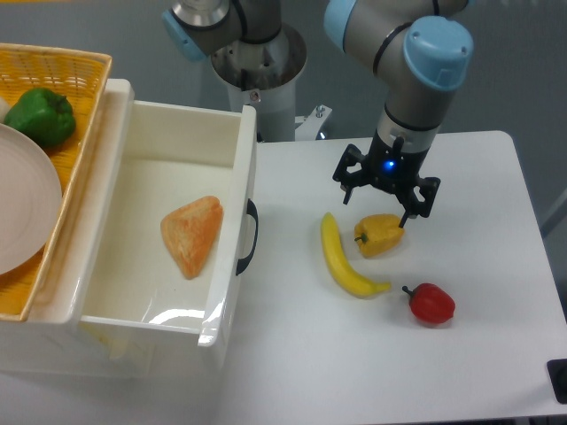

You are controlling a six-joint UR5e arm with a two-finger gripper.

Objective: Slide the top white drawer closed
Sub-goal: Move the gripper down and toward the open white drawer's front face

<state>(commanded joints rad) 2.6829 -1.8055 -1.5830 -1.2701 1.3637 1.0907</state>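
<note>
So far nothing is done: the glossy white plastic top drawer (177,257) at left stands fully pulled out, while the black two-finger gripper (386,192), jaws spread and empty, hovers at centre right, well apart from its black curved handle (249,236)

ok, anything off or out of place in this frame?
Nothing spilled or damaged. The top white drawer stands pulled far out with a bread piece inside. The gripper hovers open above the yellow pepper, away from the drawer's handle.

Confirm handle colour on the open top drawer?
Black. The curved handle on the top white drawer front panel shows best in the fixed camera view.
</note>
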